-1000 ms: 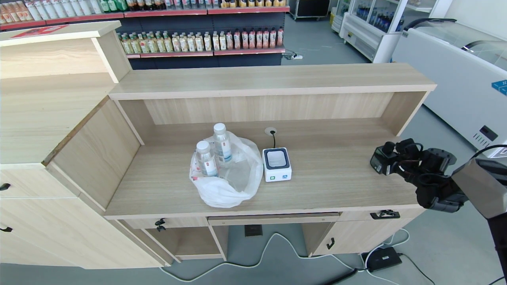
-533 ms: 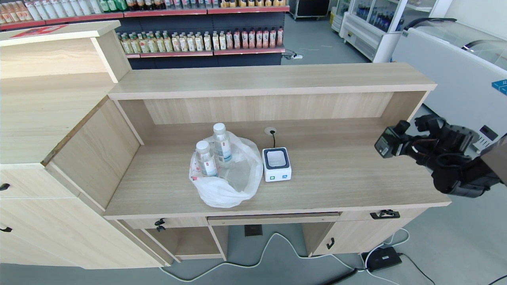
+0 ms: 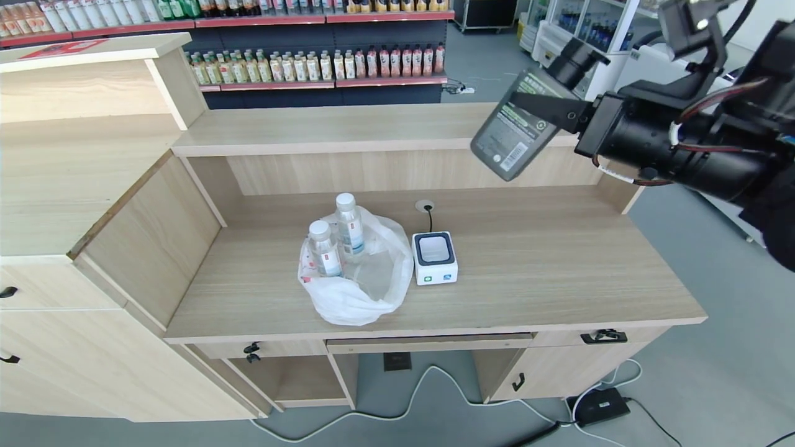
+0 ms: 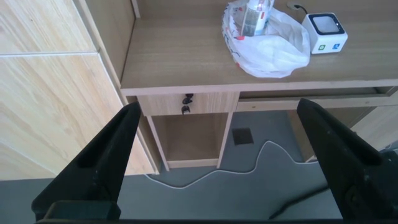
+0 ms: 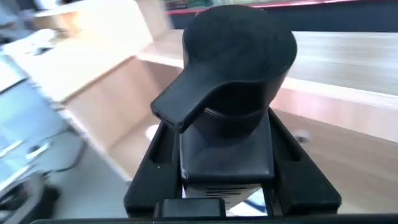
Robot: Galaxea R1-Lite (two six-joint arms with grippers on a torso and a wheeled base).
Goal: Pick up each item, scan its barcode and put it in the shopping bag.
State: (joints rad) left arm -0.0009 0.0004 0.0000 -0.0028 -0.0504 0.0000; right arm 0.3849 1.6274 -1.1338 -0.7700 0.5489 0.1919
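Observation:
My right gripper (image 3: 548,107) is shut on a dark grey jug (image 3: 518,127) with a black cap, held high over the counter's back right; its barcode label faces the head camera. In the right wrist view the jug's cap (image 5: 239,68) sits between the fingers (image 5: 155,171). A white shopping bag (image 3: 357,273) lies mid-counter with two clear bottles (image 3: 323,248) standing in it. The white scanner (image 3: 433,257) sits just right of the bag. My left gripper (image 4: 224,155) hangs open and empty, raised in front of the counter's left end, with the bag (image 4: 267,43) and scanner (image 4: 328,31) beyond it.
The wooden counter (image 3: 528,273) has a raised ledge (image 3: 372,124) along its back and a tall side cabinet (image 3: 74,155) on the left. The scanner's cable runs to a grommet (image 3: 424,205). Cables and a power brick (image 3: 599,405) lie on the floor.
My right arm has risen from beside the counter's right end to high above its back right, carrying the jug, which has turned to show its label.

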